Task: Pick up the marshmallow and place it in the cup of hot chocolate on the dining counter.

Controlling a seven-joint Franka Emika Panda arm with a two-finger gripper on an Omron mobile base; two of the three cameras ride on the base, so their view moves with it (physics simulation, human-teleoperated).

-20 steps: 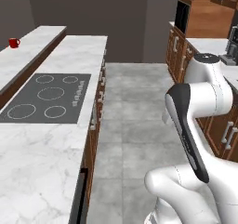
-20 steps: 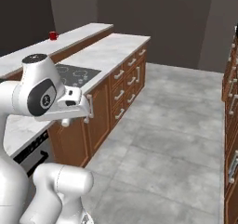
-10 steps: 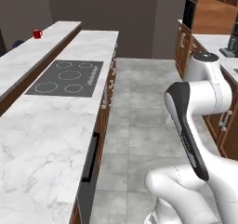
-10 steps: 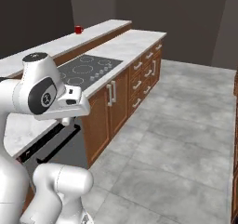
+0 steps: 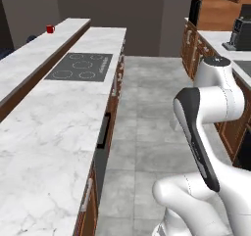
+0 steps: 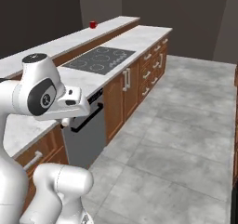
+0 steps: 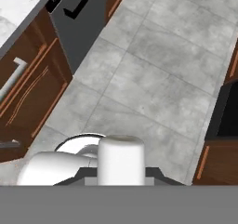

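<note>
Red mug (image 5: 50,29) stood far ahead on the raised marble counter (image 5: 44,49), well apart from the jaws, whose opening could not be told. The base had driven on, views shifting; marshmallow between the jaws.

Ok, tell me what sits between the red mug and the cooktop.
Left base view: the red mug stands on the raised dining counter; only bare marble and the brown wooden step down lie between it and the black cooktop.
</note>
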